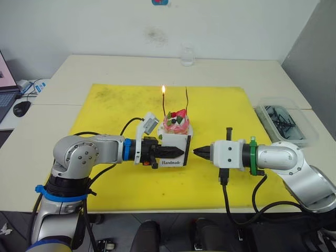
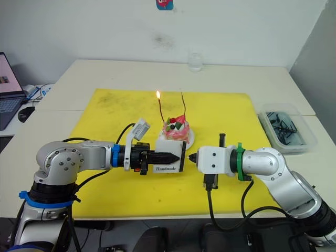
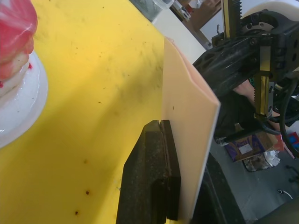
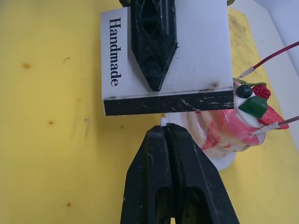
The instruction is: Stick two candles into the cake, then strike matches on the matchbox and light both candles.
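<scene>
**Both hands at the matchbox, one candle lit**

Left hand: fingers clenched on the matchbox, holding it upright on edge just above the yellow mat, printed "Handmade" face toward the robot, black striking strip toward the right hand.

Right hand: fingers pressed together, tips just beside the striking strip; a small pale tip shows between them in the right wrist view, too small to identify, so whether a match is gripped cannot be told.

Cake: pink, berry-topped, on a small white plate, directly behind the matchbox near the mat's centre.

Candles: two, upright in the cake. Left candle carries a flame; right candle is unlit.

Mat: lies on the pale table.

Clear plastic tray: on the table to the right of the mat, holding dark sticks.

Glass: at the table's far edge.
</scene>
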Motion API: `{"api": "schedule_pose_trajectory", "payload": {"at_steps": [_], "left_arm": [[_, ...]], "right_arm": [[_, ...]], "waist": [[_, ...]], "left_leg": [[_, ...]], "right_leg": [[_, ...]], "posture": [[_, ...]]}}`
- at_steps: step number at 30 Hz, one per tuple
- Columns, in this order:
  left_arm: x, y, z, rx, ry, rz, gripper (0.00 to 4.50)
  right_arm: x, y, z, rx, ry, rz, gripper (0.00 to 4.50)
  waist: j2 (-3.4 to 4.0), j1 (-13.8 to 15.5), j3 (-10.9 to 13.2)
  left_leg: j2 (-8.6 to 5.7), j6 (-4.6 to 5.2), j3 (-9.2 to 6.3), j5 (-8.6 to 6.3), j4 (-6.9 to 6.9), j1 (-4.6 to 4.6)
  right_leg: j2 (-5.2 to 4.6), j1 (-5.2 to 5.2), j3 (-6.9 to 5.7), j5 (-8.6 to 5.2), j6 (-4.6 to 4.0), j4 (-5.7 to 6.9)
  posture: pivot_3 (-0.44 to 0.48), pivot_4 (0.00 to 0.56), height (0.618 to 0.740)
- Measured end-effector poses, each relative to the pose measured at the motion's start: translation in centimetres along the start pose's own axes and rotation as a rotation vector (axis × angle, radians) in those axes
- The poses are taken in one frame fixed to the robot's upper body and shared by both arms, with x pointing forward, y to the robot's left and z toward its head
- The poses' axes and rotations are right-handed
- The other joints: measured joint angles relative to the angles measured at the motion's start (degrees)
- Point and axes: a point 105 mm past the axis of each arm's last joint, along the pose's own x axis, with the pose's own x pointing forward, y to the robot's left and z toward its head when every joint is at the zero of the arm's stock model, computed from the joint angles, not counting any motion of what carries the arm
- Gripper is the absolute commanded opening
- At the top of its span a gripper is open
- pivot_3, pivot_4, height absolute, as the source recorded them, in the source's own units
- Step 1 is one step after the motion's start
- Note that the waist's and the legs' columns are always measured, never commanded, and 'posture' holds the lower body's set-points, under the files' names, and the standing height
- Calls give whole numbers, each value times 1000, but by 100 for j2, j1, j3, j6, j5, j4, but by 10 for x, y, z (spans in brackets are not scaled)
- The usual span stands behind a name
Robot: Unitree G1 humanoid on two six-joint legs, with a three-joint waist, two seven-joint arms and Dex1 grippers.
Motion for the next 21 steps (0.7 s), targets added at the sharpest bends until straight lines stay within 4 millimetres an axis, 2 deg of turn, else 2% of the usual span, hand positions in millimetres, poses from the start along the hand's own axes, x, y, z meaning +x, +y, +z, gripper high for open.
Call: {"api": "schedule_pose_trajectory", "payload": {"at_steps": [10,21], "left_arm": [[0,0,-2,0,4,0,0],[0,1,-3,-1,4,7,0]], "right_arm": [[7,-2,7,9,-40,-26,21],[10,-3,5,26,-28,-41,21]], "waist": [[0,0,0],[0,1,0]], "left_leg": [[1,-1,0,0,0,0],[1,0,0,0,0,0]], "right_leg": [[0,0,-1,0,0,2],[0,0,0,0,0,2]], "posture": [[0,150,740],[0,150,740]]}}
